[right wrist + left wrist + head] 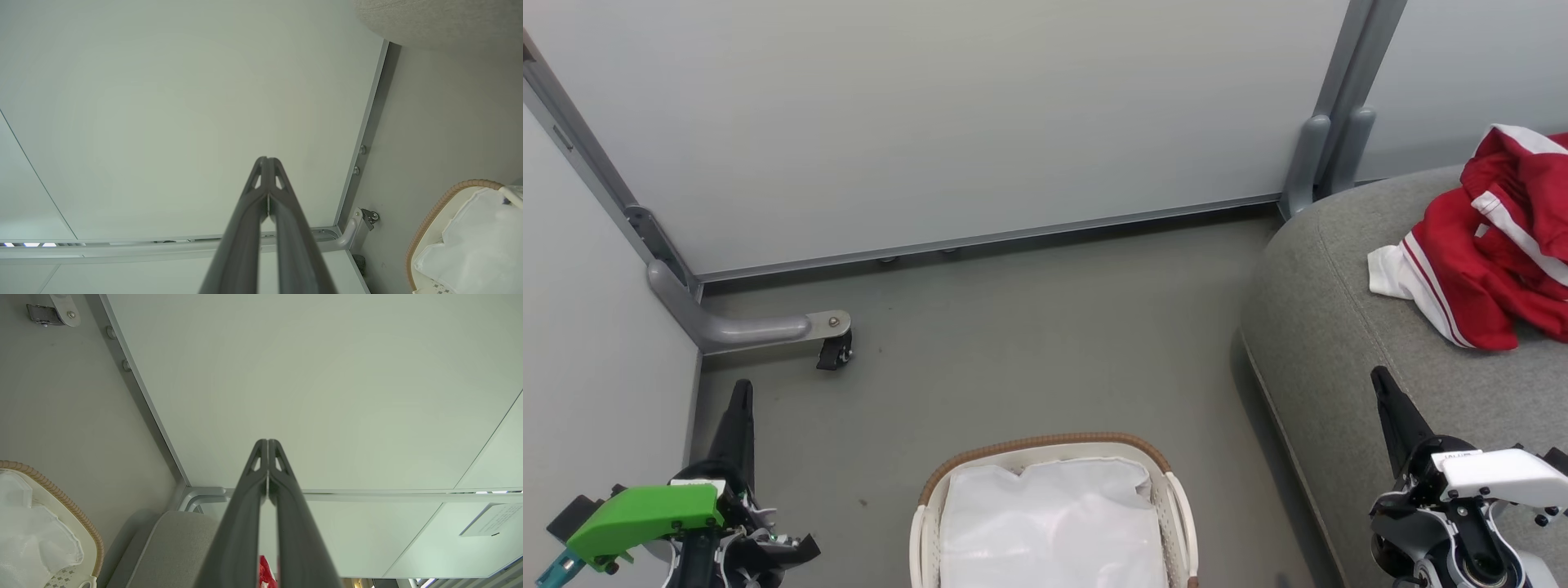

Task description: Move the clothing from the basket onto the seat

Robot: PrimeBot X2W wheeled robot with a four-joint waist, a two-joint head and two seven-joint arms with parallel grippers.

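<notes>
Floor (1029, 343), left hand (741, 392) pinched, right hand (1379, 377) pinched

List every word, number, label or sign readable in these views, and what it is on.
No text reads clearly.
Paper notice, left wrist view: printed lines, too small to read.
White wrist cover, head view, lower right: small dark marks, too blurred to read.
Red clothing: white stripes, no numerals showing.
</notes>
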